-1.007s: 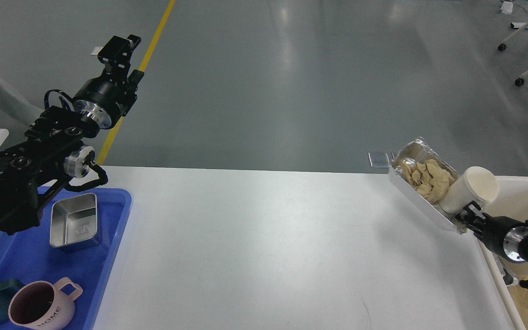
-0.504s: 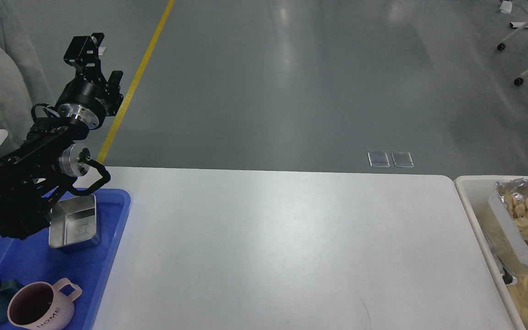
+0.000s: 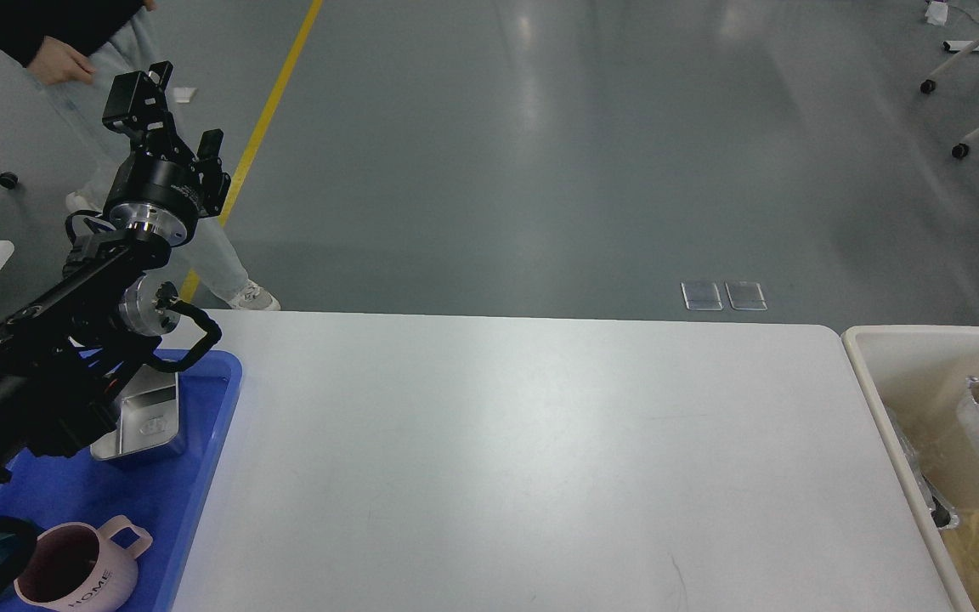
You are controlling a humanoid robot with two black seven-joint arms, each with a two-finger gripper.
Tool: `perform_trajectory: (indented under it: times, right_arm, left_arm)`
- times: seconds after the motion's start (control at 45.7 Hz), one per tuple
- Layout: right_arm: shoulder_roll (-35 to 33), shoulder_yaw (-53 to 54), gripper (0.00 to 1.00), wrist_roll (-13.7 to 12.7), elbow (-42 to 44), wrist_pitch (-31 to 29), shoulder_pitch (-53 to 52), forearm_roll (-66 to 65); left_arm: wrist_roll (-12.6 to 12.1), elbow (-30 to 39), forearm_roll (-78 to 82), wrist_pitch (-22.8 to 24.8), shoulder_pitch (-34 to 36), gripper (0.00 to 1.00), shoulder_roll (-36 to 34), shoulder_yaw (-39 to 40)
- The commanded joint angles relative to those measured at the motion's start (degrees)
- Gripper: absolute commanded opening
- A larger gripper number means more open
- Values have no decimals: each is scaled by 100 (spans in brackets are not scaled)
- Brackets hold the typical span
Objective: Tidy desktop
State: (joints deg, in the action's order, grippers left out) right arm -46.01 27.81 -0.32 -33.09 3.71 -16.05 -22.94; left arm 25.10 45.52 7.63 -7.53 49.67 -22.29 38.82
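Basically done: counter (image 3: 506, 459) bare, trash in bin (image 3: 880, 374), dishes in tray (image 3: 217, 382); left tool (image 3: 162, 106) released, empty, right tool unseen.

The desktop (image 3: 506, 459) lies open between blue tray (image 3: 209, 442) (left) and beige bin (image 3: 880, 408).

The desk (image 3: 523, 459) is a wide white top with rounded far corners, matte, with faint scuffs and a thin dark mark near its near edge. A blue tray (image 3: 200, 476) lies on its left end, reaching from the far left corner toward the near edge. In the tray stand a steel box (image 3: 149, 421) toward the far side and a pink mug (image 3: 73, 574) marked HOME near the near edge. A beige bin (image 3: 880, 408) sits just beside the desk's right edge.
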Motion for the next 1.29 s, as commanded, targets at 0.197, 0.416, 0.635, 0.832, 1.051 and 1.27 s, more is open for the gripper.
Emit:
perform_trajectory:
  times: [0.197, 0.416, 0.635, 0.832, 1.051, 1.27]
  right_arm:
    - [892, 804, 100, 49, 1076, 649, -65, 0]
    - [1103, 1288, 100, 49, 1085, 649, -108, 0]
    - [1393, 1903, 100, 23, 1085, 649, -1013, 9]
    - [2034, 3520, 100, 14, 971, 447, -1813, 193]
    - [3027, 4628, 100, 163, 567, -115, -2297, 264]
    - [3661, 4989, 100, 699, 452, -1065, -2288, 255]
  left_arm:
    - [-14, -78, -201, 6, -125, 95, 181, 468]
    - [-23, -87, -218, 6, -125, 95, 207, 530]
    - [-32, -324, -403, 260, -125, 96, 330, 591]
    - [-49, -403, -517, 383, -133, 96, 427, 758]
    - [-49, -570, -526, 533, -142, 97, 585, 1022]
    - [-49, -755, -666, 972, -247, 98, 822, 1338]
